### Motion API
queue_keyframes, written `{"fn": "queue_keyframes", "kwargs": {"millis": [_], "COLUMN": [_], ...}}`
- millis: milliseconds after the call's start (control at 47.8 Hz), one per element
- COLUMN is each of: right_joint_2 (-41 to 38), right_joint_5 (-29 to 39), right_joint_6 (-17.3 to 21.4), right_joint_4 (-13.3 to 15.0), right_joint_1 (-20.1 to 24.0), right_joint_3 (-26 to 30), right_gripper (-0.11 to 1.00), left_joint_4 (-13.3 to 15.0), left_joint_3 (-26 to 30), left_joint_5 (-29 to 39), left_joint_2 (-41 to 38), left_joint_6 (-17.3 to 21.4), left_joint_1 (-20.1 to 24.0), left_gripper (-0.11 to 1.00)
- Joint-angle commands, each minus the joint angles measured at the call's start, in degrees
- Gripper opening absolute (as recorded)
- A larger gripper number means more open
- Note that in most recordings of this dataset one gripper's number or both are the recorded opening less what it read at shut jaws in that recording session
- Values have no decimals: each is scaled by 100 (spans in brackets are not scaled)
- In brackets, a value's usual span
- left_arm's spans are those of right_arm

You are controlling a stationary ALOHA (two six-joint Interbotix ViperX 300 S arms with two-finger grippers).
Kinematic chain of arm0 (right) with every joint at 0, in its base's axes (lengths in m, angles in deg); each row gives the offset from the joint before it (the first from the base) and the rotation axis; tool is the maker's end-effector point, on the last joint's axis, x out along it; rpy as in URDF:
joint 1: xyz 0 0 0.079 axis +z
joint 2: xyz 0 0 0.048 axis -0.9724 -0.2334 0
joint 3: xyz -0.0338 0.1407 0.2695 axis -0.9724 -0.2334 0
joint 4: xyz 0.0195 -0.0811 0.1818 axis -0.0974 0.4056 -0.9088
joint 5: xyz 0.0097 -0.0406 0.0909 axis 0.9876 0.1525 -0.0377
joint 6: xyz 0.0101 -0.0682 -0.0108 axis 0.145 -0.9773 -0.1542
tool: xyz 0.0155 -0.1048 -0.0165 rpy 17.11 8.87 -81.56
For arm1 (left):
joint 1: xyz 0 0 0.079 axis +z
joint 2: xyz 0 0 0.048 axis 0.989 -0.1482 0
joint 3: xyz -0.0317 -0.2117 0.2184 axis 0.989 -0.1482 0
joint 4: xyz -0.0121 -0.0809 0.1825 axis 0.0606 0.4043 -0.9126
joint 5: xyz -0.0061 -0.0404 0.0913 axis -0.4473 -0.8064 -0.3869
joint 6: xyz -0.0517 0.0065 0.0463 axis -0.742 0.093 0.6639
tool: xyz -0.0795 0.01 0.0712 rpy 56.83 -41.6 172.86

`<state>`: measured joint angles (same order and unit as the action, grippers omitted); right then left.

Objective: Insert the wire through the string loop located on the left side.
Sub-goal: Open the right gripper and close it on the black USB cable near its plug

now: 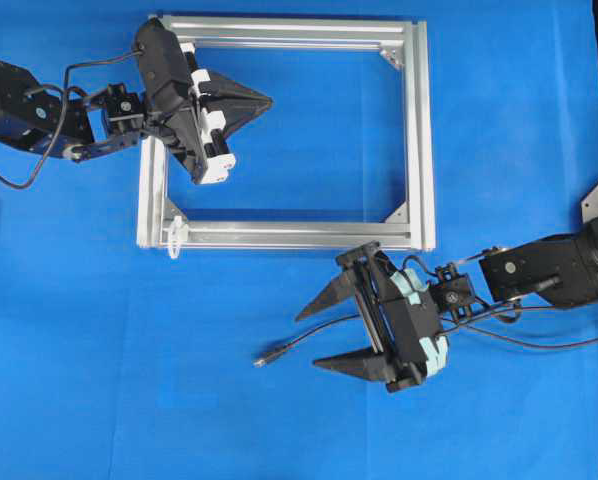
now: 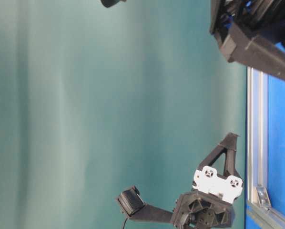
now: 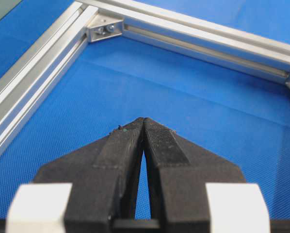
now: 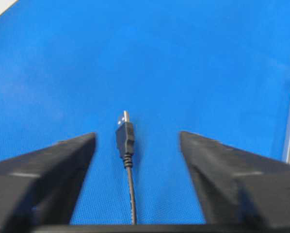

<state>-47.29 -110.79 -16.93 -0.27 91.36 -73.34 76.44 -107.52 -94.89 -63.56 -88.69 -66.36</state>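
One wire [image 1: 309, 342] flat on cloth, plug end pointing left, between spread right claw [image 1: 321, 335] fingers, left claw [image 1: 269, 100] closed, empty.

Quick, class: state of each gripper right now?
Left gripper: closed, holding nothing.
Right gripper: open, fingers either side of the wire, not gripping it.

You're looking at a robotics lab bench, not a home or shop. The worktop [image 1: 99, 380] is covered edge to edge in plain blue cloth, a bare aluminium frame [image 1: 424, 130] lies on it, and a blank teal backdrop [image 2: 85, 114] stands behind your two black robot arms.
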Motion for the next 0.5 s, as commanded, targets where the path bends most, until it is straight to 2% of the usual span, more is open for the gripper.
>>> {"fn": "queue_keyframes", "kwargs": {"millis": [0, 188, 481], "right_joint_2": [167, 0, -773], "right_joint_5": [-9, -35, -387], "right_joint_6": [9, 9, 88], "right_joint_4": [-26, -132, -413], "right_joint_1": [0, 0, 26], "right_joint_3": [88, 97, 255], "right_gripper": [91, 90, 90], "left_joint_4": [-9, -9, -9], "left_joint_3": [53, 35, 35], "left_joint_5": [-18, 0, 0], "left_joint_2": [167, 176, 167], "left_joint_6": [0, -9, -18], "left_joint_1": [0, 0, 0], "left_gripper": [0, 0, 0]}}
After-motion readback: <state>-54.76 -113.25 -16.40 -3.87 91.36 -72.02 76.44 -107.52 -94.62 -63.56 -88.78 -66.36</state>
